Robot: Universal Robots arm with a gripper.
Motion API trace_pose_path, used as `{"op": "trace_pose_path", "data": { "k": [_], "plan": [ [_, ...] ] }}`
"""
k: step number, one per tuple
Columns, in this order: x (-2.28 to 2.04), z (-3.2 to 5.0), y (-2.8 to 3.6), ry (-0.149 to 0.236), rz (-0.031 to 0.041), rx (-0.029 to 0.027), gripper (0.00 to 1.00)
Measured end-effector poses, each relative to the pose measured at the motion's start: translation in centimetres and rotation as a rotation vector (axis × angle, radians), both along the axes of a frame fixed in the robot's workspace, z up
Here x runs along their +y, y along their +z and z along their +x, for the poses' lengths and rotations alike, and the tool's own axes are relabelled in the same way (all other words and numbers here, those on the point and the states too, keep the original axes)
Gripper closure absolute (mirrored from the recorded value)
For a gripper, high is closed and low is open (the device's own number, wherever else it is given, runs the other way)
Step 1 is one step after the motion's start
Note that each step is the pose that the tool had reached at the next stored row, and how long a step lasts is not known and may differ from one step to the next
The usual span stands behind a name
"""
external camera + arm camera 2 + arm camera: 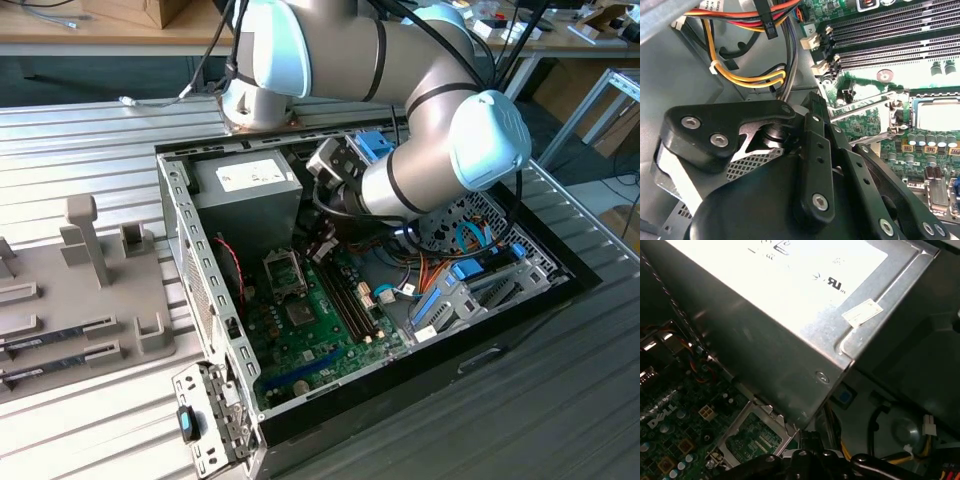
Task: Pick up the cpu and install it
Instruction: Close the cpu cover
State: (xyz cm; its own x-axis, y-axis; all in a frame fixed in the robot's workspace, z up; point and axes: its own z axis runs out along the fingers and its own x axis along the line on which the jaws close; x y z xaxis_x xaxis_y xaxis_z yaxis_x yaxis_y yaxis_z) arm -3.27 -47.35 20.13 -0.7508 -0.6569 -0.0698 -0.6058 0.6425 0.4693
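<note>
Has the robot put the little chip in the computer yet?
It doesn't look finished. Done: the socket's metal frame stands hinged open, ready. In hand: the pincer hangs inside the computer case, close to the socket. The chip is not in the pincer; I cannot tell whether it is already in the socket. Left: the frame is not yet shut.

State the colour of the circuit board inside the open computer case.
Green; the flat motherboard shows best in the exterior view.
</note>
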Motion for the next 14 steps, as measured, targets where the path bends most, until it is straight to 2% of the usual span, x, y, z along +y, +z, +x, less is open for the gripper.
{"op": "trace_pose_path", "data": {
  "k": [14],
  "plan": [
    [-0.66,-0.03,0.15,0.003,0.0049,0.0000,0.89]
  ]
}}
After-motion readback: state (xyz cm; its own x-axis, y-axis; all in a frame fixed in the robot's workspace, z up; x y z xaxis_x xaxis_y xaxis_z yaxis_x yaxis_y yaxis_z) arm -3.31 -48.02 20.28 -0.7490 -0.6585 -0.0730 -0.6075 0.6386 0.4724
